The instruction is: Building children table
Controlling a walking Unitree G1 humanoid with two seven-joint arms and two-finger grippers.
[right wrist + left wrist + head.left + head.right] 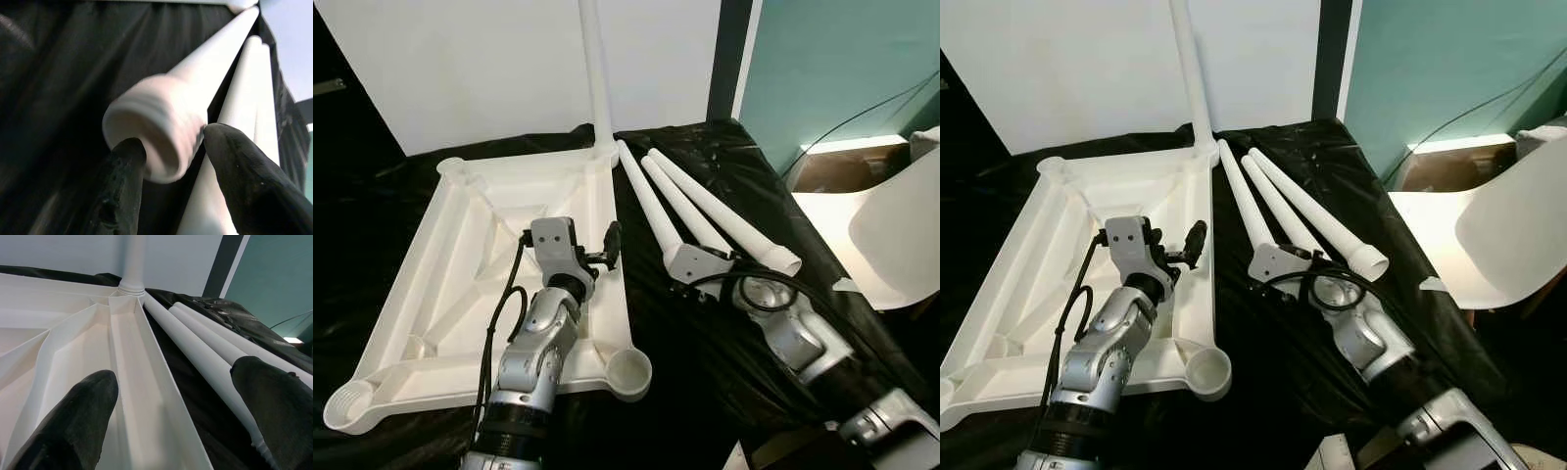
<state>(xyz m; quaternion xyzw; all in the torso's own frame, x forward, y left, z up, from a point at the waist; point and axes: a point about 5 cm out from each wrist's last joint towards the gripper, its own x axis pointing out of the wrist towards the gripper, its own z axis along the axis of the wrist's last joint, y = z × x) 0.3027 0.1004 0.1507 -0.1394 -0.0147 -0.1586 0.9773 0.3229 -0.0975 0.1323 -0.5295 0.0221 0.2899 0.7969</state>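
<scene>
The white table top (431, 255) lies upside down on the black cloth. One white leg (597, 78) stands upright in its far right corner. Three more legs lie side by side to its right: the left leg (649, 208), a middle one (690, 211) and a right one (729, 215). My left gripper (176, 377) is open over the top's right rim (161, 396), one finger inside the tray and one outside. My right gripper (173, 139) is open at the threaded near end of the left leg (195, 83), at the legs' near ends (690, 279).
Open corner sockets show at the near right (628, 370), near left (347, 403) and far left (453, 166) of the top. A white chair (891, 225) and a cardboard box (832, 166) stand to the right, beyond the cloth's edge. A white panel (489, 69) rises behind.
</scene>
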